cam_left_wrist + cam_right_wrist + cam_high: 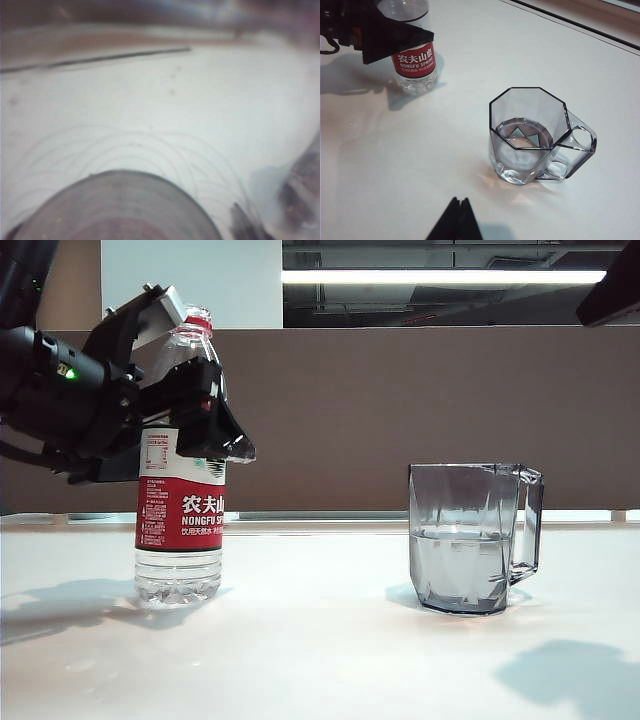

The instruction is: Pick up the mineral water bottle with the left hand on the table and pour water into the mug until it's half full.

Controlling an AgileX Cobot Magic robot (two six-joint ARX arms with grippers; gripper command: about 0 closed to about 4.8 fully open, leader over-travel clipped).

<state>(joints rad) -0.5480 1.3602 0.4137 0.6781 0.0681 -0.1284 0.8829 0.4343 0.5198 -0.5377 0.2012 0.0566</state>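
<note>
red-labelled mineral water bottle (180, 505) upright on table (320, 640); faceted mug (470, 538) half-full.

I see the mineral water bottle (180, 490) as clear, thin plastic, ribbed near its base, wrapped in a glossy red-and-white printed label. The mug (468, 538) on the right looks like smoky transparent plastic or glass, I can't tell which, with smooth flat facets. The table (320, 640) is white and glossy, showing soft shadows of both. My left gripper (175, 380) is matt black plastic with a dull grey metal plate.
</note>
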